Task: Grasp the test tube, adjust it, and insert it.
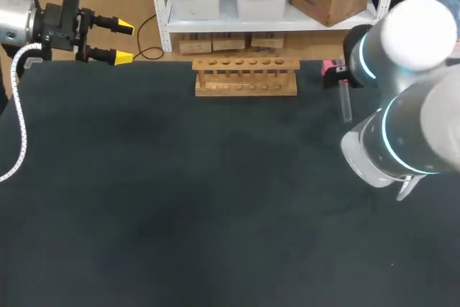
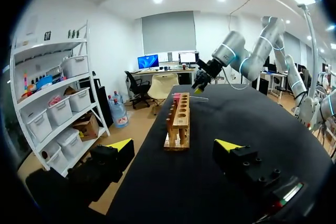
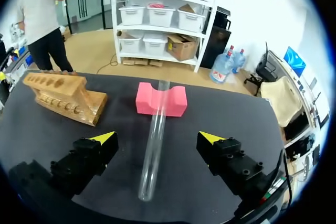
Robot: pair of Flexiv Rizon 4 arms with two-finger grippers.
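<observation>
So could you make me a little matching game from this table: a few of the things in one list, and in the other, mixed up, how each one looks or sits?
Things:
1. test tube
2. foam block
3. rack
4. left gripper

Descriptions:
a. wooden, with a row of empty holes
b. open, holding nothing, near the far left corner of the table
c. pink, with a groove on top
d. clear, lying down, one end propped up

Pairs: 1-d, 2-c, 3-a, 4-b
</observation>
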